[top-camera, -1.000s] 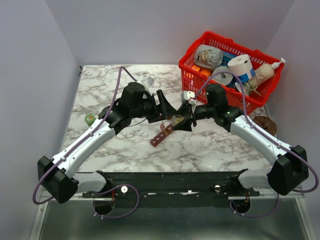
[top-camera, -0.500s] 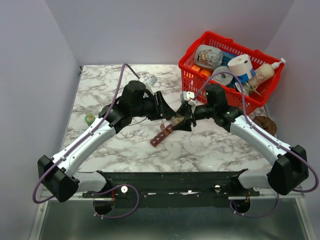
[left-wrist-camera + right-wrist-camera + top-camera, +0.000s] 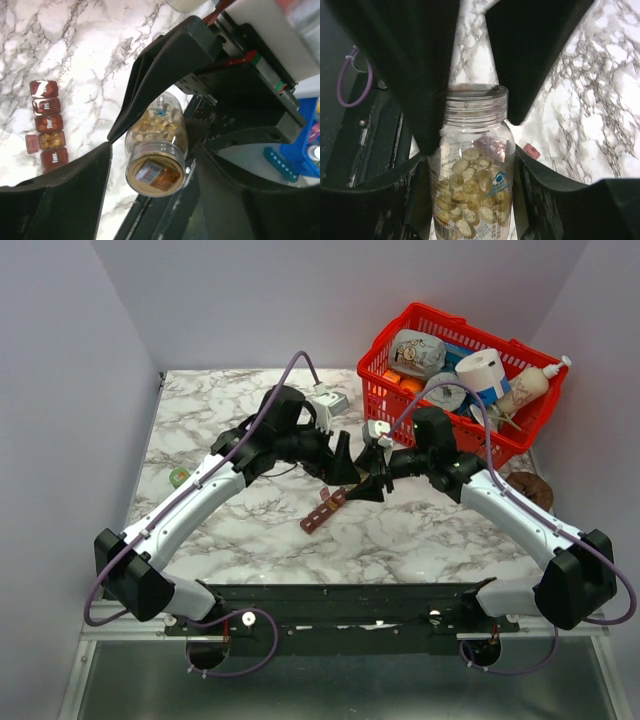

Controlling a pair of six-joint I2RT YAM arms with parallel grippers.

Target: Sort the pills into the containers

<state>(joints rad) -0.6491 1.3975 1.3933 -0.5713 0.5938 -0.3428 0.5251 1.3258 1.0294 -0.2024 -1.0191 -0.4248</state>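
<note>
The marble tabletop (image 3: 250,530) carries everything. The red wire basket (image 3: 385,390) sits beyond and to the right of the pill organiser (image 3: 324,510).

The organiser, a dark red strip of small lidded compartments, lies flat at mid-table. It looks like thin, light plastic, so I'd expect it to skid on the marble if nudged. One lid seems flipped open, with tan contents showing in that compartment.

My right claw (image 3: 470,170) is clamped on the pill bottle (image 3: 472,135). It holds the bottle in the air just past the organiser's far end, its fingers pressing the body from both sides. My left claw (image 3: 154,155) is spread wide, one finger on either side of the bottle's neck. I cannot tell whether either finger touches it.

The bottle is clear, hard and smooth, and I judge it light but slippery. The straight body wall is the place to hold it, because the narrower threaded neck offers less surface. The neck has a clear screw cap on it. A small green cap (image 3: 180,477) lies well to the left of the organiser.

The pills (image 3: 465,185) are glossy amber capsules filling roughly the lower part of the bottle. They will likely slide together when it is tipped and roll once out. They are too small and slick for my fingers to pinch, so a slow tilt over the open compartment seems the safer way to move them.
</note>
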